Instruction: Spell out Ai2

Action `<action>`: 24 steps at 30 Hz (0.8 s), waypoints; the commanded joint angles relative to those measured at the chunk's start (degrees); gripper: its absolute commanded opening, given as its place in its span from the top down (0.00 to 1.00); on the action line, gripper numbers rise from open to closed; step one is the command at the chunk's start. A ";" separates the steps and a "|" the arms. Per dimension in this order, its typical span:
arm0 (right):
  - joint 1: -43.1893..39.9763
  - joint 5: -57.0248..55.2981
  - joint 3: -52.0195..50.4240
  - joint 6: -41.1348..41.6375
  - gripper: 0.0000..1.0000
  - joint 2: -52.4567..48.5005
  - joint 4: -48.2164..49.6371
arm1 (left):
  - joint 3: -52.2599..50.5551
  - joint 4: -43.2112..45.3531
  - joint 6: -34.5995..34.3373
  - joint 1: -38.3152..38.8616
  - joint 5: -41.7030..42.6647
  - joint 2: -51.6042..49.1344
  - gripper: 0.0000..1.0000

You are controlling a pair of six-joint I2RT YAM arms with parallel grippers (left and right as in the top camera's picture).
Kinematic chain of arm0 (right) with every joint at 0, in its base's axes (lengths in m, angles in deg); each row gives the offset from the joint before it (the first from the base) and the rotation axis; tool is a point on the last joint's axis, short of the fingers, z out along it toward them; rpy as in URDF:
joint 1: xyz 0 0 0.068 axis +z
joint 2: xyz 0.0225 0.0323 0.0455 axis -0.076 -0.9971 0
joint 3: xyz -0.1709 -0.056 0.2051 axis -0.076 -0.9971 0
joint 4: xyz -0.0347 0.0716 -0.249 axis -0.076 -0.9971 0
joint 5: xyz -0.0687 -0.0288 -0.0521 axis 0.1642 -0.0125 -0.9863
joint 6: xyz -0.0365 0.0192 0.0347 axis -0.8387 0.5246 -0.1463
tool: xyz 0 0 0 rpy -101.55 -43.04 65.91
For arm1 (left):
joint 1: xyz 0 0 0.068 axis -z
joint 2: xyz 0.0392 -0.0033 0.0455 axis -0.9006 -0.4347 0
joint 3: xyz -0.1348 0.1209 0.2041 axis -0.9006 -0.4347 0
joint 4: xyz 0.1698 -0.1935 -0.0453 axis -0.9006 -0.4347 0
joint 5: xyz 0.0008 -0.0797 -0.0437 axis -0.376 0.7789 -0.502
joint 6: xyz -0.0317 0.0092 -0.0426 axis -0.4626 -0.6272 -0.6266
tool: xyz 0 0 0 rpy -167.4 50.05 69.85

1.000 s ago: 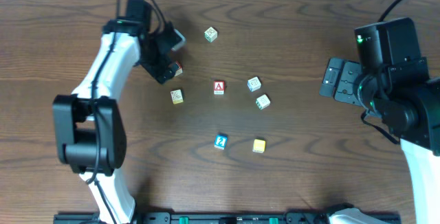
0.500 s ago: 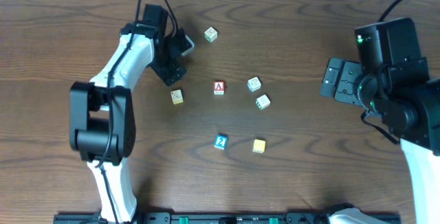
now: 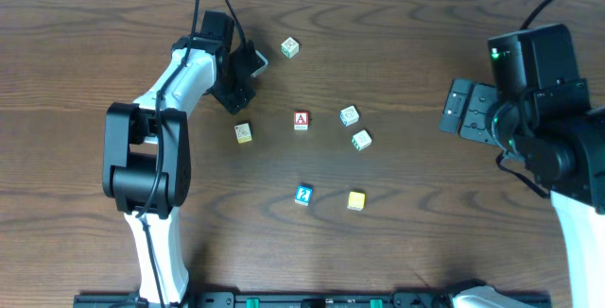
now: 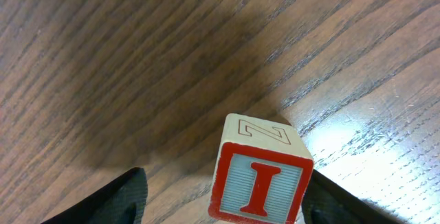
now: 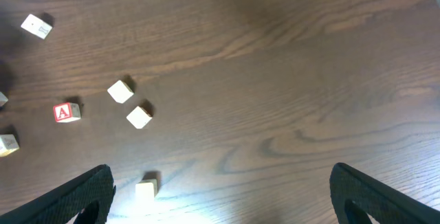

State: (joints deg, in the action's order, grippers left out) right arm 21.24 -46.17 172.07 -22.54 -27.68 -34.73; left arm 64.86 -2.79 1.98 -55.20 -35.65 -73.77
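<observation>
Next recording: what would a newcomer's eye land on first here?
A red-framed I block is low in the left wrist view, sitting inside the left gripper with a gap on one side. Overhead, the red A block stands out mid-table among paler blocks, and the right gripper hangs open at the right.

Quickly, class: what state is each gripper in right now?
Left gripper: around the I block, gap beside one finger; grip cannot be told.
Right gripper: open, empty.
</observation>
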 commanded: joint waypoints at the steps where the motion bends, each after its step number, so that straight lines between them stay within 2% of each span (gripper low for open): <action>1: -0.31 -0.26 -0.17 0.44 0.01 0.55 -0.02 | 0.59 0.09 -1.05 0.00 -0.37 0.11 0.34; 5: -0.31 -0.24 -0.17 0.44 0.01 0.55 0.00 | 0.59 0.31 -1.05 0.00 0.61 0.11 0.44; 15: -0.31 -0.24 -0.17 0.44 0.01 0.55 -0.07 | 0.59 2.67 -1.92 0.00 4.85 0.11 0.52; 24: -0.31 -0.26 -0.26 0.44 0.01 0.55 -0.04 | 0.59 2.05 -4.81 0.00 5.07 0.11 0.71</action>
State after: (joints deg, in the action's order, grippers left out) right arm 21.24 -46.17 172.07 -22.54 -27.68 -34.73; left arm 64.86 -0.24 -1.04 -55.20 -31.51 -73.77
